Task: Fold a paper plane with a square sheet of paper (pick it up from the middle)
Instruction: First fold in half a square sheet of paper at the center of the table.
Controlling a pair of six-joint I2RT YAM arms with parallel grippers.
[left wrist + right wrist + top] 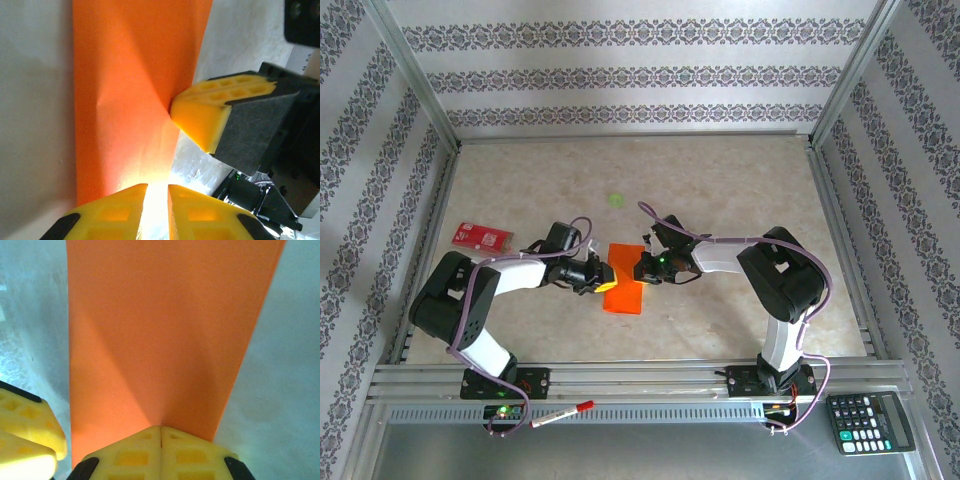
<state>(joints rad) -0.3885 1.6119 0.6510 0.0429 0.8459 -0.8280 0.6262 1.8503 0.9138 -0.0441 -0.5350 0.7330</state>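
Early stage, judging by the square sheet of paper (pixel 623 283): narrowed at the middle of the table (pixel 740 200), with nose and wing folds left. Pinching its 3 o'clock edge with closed right hand (pixel 160 434). Left hand (pixel 157 195) at 9 o'clock, grip unclear.

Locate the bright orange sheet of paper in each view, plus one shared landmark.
Top external: bright orange sheet of paper just below picture centre.
Left wrist: upper left to centre.
Right wrist: broad central band.
Shared landmark: yellow-tipped right end effector at its edge.
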